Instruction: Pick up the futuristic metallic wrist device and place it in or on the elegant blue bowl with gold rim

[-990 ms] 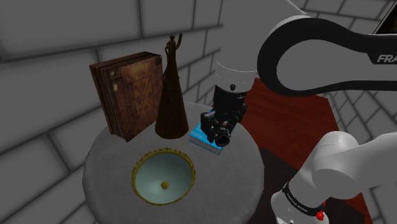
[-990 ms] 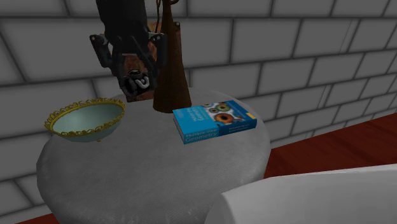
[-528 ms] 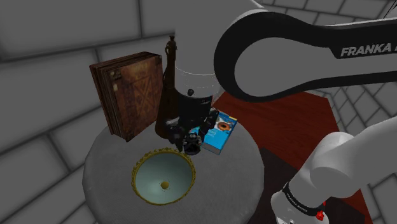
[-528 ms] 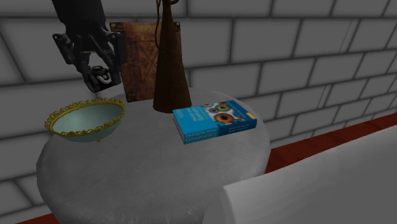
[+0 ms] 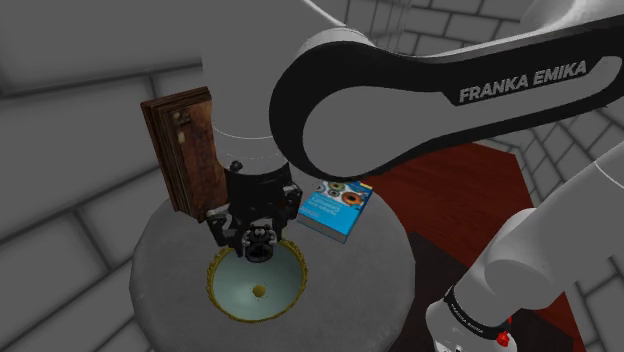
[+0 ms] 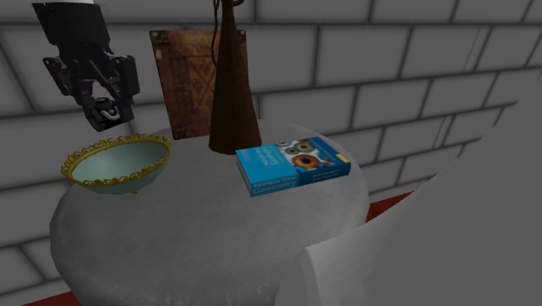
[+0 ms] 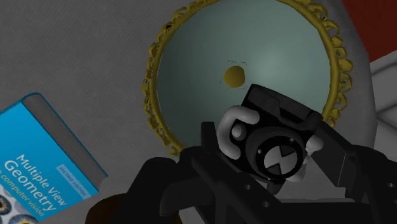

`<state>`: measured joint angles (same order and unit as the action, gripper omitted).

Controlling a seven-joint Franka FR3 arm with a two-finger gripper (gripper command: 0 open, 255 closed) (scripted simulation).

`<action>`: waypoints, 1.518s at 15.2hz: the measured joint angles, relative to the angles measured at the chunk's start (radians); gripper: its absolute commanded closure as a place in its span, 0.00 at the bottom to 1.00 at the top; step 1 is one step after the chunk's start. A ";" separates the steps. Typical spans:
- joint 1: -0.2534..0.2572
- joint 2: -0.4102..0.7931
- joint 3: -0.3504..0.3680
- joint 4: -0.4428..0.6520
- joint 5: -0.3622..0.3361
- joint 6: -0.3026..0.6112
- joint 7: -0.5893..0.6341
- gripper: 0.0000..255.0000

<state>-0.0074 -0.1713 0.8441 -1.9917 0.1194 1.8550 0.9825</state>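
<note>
Fingers of the black gripper [image 7: 272, 167] stand narrowly apart, clamped on the wrist device [image 7: 275, 151], which sits between them near their tips. Its round dial, black with a pale crossed mark, faces back up toward the hand. A pale grey band curls out from one side of the boxy black body. How its long axis runs I cannot tell.

In the second exterior view the gripper [image 6: 105, 108] hangs with the device [image 6: 108, 111] in the air above the bowl [image 6: 111, 182], apart from it, over the rim nearest the wall. The shoulder view puts the gripper [image 5: 258, 240] and device [image 5: 261, 244] over the bowl's [image 5: 214, 274] far edge.

The bowl [image 7: 153, 75] is shallow and round, pale blue-green inside, with a frilled gold rim and a gold spot at its centre. It rests on a round, rough grey table [image 5: 170, 250]. Near it a glossy blue book [image 5: 336, 208] lies flat. Behind it stand a brown, worn-looking upright book [image 6: 187, 83] and a dark cone-shaped figure [image 6: 233, 91].
</note>
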 measured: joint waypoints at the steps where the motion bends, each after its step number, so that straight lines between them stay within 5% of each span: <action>1: 0.000 0.005 0.003 -0.009 -0.003 0.013 0.003 1.00; 15: 0.000 0.042 0.023 -0.101 -0.025 0.132 0.023 1.00; 16: 0.000 0.042 0.023 -0.101 -0.026 0.132 0.023 0.00; 23: 0.000 0.033 0.018 -0.091 -0.020 0.116 0.016 0.00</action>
<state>-0.0077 -0.1379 0.8624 -2.0827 0.0998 1.9714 0.9983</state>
